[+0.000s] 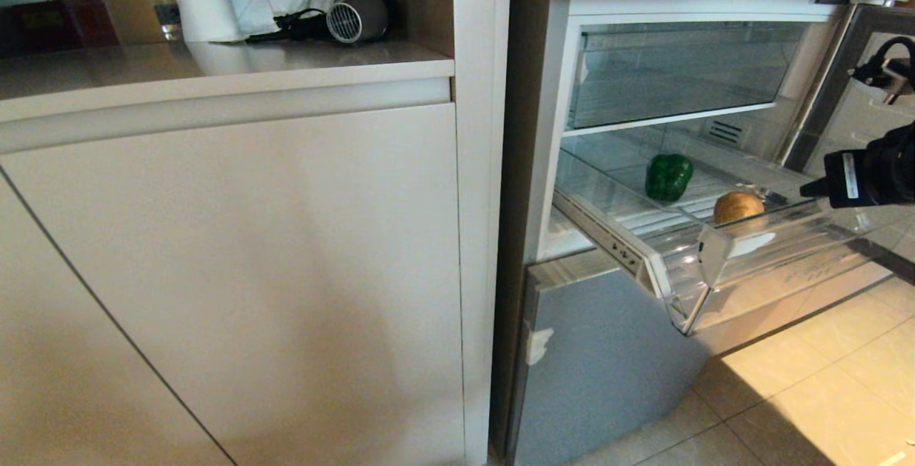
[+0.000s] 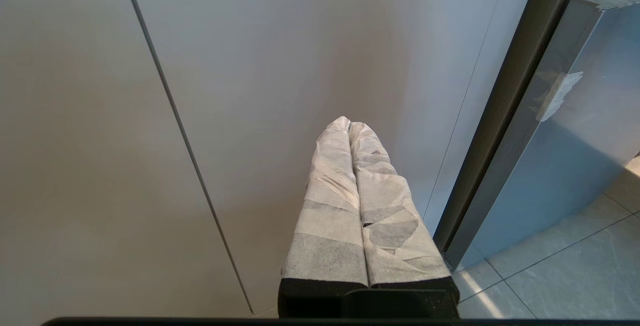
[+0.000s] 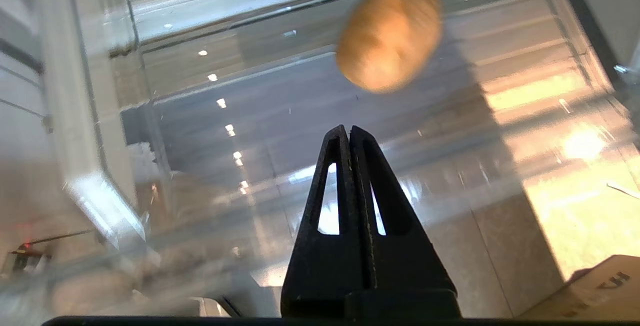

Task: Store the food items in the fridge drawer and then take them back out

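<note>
Looking down from the head camera, we saw the fridge drawer (image 1: 686, 287) pulled open, its clear plastic bin jutting out beside a pale cabinet (image 1: 236, 273). Inside the bin sat both food items, apart from each other: a glossy green bell pepper (image 1: 668, 176) toward the back, and a golden-brown roundish lump (image 1: 738, 206) close behind the clear front wall.

Our right gripper (image 1: 811, 189) hung above the drawer's right side, just beside the lump, its black fingers (image 3: 332, 186) pressed fully together and holding nothing. Its wrist camera showed the lump (image 3: 389, 32) lying ahead of the closed tips on the bin floor. Our left gripper (image 2: 349, 125) was parked low, facing the cabinet front, its tape-wrapped fingers closed and empty.

We judged the lump to be light and firm, with a dull skin that would grip well; taking it across its middle looked safest, since a rounded shape can roll away from an off-centre pinch. The pepper looked hollow, light and slippery; a gentle hold across its widest part would suit it. The jaws would need opening first.
</note>
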Robot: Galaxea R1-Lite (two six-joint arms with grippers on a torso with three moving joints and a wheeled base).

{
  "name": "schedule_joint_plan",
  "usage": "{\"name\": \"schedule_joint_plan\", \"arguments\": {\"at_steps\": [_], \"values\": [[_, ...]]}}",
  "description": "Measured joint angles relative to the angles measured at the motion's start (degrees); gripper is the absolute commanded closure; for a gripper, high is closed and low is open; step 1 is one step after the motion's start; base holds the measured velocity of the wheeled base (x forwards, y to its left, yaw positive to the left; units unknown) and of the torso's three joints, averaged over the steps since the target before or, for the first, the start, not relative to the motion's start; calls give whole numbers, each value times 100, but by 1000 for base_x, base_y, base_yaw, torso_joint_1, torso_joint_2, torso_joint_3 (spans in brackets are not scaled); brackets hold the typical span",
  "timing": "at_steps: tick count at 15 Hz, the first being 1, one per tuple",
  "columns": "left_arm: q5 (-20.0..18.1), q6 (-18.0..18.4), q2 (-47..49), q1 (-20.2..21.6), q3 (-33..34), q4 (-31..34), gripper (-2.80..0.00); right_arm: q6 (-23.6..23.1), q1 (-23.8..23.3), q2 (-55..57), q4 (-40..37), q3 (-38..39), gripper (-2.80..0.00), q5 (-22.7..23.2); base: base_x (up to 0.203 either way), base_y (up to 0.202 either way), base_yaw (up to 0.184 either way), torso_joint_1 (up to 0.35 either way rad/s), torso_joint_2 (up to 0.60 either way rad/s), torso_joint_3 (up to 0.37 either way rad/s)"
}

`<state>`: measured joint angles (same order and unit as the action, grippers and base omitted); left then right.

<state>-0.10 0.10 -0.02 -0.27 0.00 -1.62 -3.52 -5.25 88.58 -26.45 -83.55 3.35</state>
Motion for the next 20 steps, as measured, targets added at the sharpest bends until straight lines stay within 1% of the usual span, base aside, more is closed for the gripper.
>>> {"name": "schedule_joint_plan", "arguments": {"at_steps": [2,5,7,9,13,17,19,20], "values": [[0,0,0,1,0,0,0,57,-4,-136,145,5,0,24,0,0,0,0,0,0],[0,0,0,0,0,-2,0,99,0,-373,793,128,0,35,0,0,0,0,0,0],[0,0,0,0,0,0,0,90,0,-738,851,340,0,24,0,0,0,0,0,0],[0,0,0,0,0,0,0,69,-1,-1345,863,748,0,24,0,0,0,0,0,0],[0,0,0,0,0,0,0,6,0,-3333,873,2050,0,13,0,0,0,0,0,0],[0,0,0,0,0,0,0,-122,0,-5701,881,3878,0,-84,0,0,0,0,0,0],[0,-7,0,0,0,0,0,-118,6,-6534,1024,4879,0,-154,0,0,0,0,0,0],[1,-9,0,0,0,-1,0,-116,9,-6784,1236,5337,0,-145,0,0,0,0,0,0]]}}
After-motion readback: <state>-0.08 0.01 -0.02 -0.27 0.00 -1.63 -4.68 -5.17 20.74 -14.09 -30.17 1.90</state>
